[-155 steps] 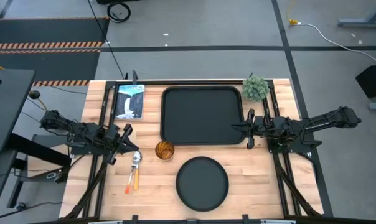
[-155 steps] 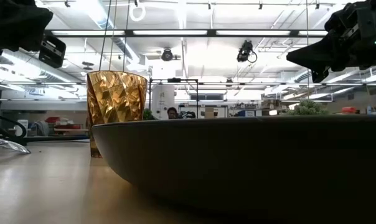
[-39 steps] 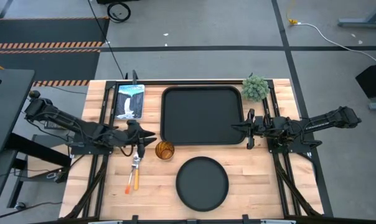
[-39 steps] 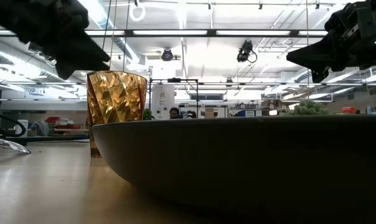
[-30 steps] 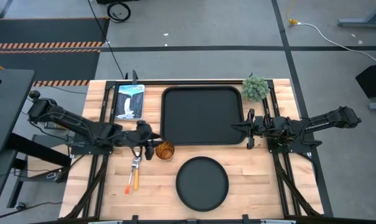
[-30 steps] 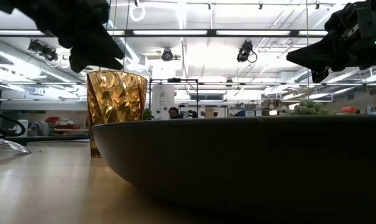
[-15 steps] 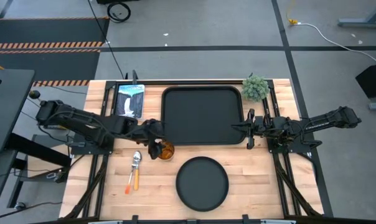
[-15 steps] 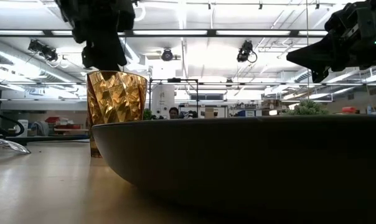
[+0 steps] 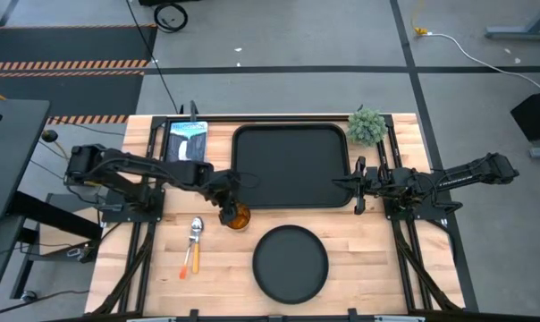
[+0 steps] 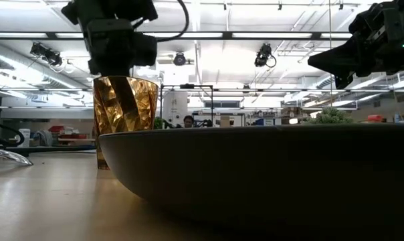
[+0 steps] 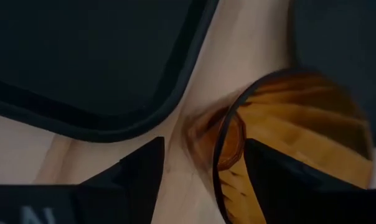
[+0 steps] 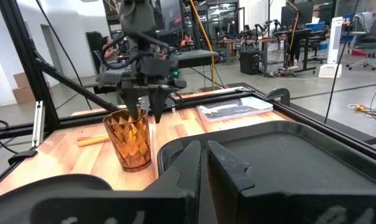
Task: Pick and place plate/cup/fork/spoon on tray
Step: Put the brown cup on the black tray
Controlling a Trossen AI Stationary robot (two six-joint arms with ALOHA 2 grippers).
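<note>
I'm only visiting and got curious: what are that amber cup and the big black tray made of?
The cup looks like clear amber plastic or glass: light passes through its faceted, glossy wall, so I can't say which. The tray looks like matte black plastic, with a smooth moulded rim and rounded corners. The left gripper has its fingers straddling the cup's rim.

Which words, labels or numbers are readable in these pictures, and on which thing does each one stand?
No text can be read in full.
Left tool, astride the cup rim: pale letters on its body, cut off at the picture's edge, unreadable.
Booklet beside the tray: print too small to read.
Right tool, at the tray's right edge: no marking shows.
</note>
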